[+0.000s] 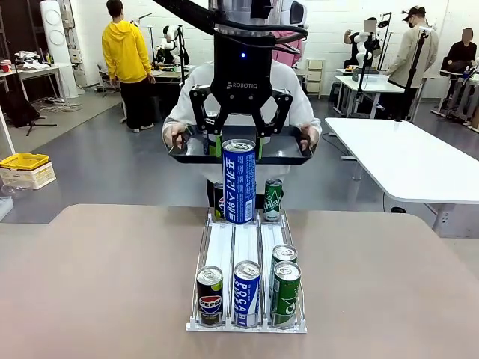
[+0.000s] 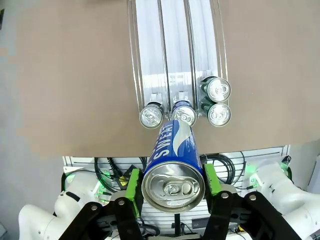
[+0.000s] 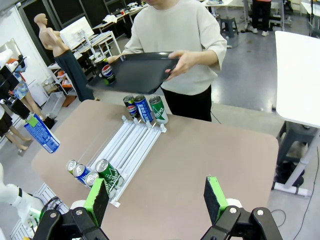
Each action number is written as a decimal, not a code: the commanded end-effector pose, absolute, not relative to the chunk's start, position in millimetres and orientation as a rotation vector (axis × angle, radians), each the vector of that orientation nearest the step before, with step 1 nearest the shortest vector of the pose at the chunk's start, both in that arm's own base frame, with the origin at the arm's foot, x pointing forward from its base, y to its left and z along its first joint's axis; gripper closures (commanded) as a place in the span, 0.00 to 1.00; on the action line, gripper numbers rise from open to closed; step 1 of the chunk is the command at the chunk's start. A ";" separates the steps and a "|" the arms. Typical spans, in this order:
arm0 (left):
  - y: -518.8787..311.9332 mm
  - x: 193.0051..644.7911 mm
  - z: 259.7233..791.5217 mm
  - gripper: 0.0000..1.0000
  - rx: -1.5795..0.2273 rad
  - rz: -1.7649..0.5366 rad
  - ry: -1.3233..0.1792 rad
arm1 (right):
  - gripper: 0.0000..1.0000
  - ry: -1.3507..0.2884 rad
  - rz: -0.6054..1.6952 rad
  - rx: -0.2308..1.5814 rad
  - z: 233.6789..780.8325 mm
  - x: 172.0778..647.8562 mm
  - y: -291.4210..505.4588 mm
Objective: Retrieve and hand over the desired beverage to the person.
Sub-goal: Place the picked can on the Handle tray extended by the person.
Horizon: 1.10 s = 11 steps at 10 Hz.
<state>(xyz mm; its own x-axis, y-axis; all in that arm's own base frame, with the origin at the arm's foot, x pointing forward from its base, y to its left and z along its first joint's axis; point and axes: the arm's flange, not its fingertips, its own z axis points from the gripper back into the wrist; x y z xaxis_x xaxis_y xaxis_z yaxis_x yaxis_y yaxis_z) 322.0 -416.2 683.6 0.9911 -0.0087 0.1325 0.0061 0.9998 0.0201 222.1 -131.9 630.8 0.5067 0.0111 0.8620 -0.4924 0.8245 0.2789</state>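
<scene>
My left gripper (image 1: pixel 239 146) is shut on a tall blue Pocari Sweat can (image 1: pixel 239 182), held upright in the air above the near end of the can rack (image 1: pixel 219 247). In the left wrist view the blue can (image 2: pixel 172 165) sits between the green pads (image 2: pixel 134 182) of the left gripper (image 2: pixel 172 181). Beyond the rack stands the person (image 1: pixel 296 93) in a light sweatshirt, holding out a black tray (image 1: pixel 288 152) with both hands. The right gripper (image 3: pixel 156 197) hangs open and empty high over the table. From there I see the person (image 3: pixel 185 30), the tray (image 3: pixel 135 70) with a Pepsi can (image 3: pixel 106 73) on it, and the blue can (image 3: pixel 42 134).
The rack holds several cans: Pepsi (image 1: pixel 210 295), Pocari (image 1: pixel 247 292) and two green ones (image 1: pixel 285 290) at the near end, a Sprite (image 1: pixel 273 199) and others at the far end. A white table (image 1: pixel 412 161) stands at the right. Other people are far behind.
</scene>
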 end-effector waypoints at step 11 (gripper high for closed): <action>-413.1 319.0 684.8 1.00 0.020 -0.012 -0.143 | 0.00 -1.011 0.338 0.560 628.8 223.8 -131.1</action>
<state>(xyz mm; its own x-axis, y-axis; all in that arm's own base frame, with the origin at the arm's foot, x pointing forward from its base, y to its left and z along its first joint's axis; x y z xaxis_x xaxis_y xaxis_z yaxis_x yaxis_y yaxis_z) 322.0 -416.2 683.6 0.9911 -0.0087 0.1325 0.0061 0.9998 0.0201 222.1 -131.9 630.8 0.5067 0.0111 0.8621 -0.4924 0.8245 0.2788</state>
